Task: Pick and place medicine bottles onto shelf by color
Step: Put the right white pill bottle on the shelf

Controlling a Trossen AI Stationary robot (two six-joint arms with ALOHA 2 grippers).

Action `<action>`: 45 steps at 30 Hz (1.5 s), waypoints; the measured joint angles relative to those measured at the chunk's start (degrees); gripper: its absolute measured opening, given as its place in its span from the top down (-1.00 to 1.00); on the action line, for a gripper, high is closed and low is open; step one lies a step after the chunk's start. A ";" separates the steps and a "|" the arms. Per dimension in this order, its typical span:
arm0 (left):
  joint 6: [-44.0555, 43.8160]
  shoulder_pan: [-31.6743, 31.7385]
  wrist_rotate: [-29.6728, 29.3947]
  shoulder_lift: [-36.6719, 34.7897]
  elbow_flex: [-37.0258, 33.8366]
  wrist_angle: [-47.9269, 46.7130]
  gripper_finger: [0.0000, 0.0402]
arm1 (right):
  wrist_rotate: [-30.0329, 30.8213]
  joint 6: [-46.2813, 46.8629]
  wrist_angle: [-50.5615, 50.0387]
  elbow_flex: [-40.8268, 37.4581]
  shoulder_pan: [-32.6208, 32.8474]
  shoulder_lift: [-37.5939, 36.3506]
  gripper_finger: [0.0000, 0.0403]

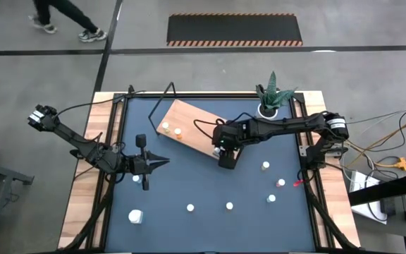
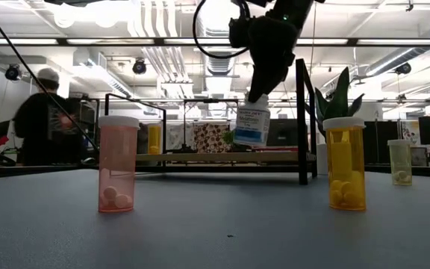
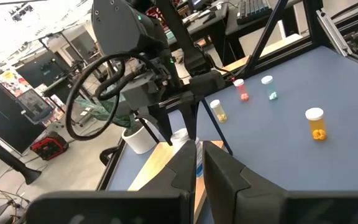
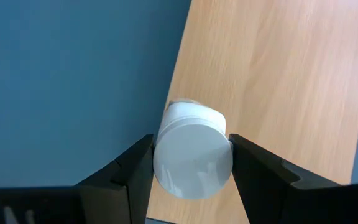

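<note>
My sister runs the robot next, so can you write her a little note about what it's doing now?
Right gripper: shut on a big white bottle, held in the air over the shelf edge.
Left gripper: shut, empty, waiting over the table's left side.
Done: two small bottles stand on the shelf.
Left: set this one down, then the small bottles on the blue table, like the pink and orange ones.

Bright ceiling tube lights (image 2: 222,41) glare in the low view; walking person (image 2: 47,119) blurred.
</note>
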 joint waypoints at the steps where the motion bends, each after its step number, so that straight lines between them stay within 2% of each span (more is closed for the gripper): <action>1: 0.00 0.00 0.00 0.00 0.00 0.00 0.95 | 0.00 0.02 -0.48 -0.22 0.00 0.00 0.10; 9: 0.00 0.01 0.00 0.00 0.00 0.00 0.95 | 0.02 0.02 -0.89 -1.07 0.00 0.00 0.09; 19: -0.01 0.01 0.00 0.00 0.00 0.00 0.95 | 0.02 -0.66 -0.90 -0.33 0.00 -0.01 -0.25; 26: -0.01 0.02 0.00 0.00 0.00 0.00 0.95 | 0.02 -0.55 -1.28 2.68 0.02 -0.13 -0.32; 31: -0.33 0.08 -0.02 0.40 0.00 0.89 0.95 | -0.44 -0.62 -5.85 7.89 0.24 -0.29 -0.25; 35: 0.58 0.46 0.00 3.94 0.00 8.02 0.95 | -0.24 0.32 -11.32 11.21 3.07 -2.29 -0.09; 38: 4.59 1.16 0.04 8.32 0.09 13.84 0.98 | 0.35 2.82 -12.49 10.92 7.06 -5.40 0.07; 40: 7.50 1.83 0.19 11.62 0.42 16.06 0.99 | 3.87 4.85 -12.42 9.51 10.72 -7.61 0.18; 42: 8.80 2.59 0.24 14.84 2.28 16.01 0.99 | 9.93 5.36 -11.23 6.89 14.90 -9.75 0.30; 45: 8.88 3.71 0.47 19.01 5.68 16.09 1.00 | 19.15 5.41 -4.39 0.45 20.85 -12.75 0.46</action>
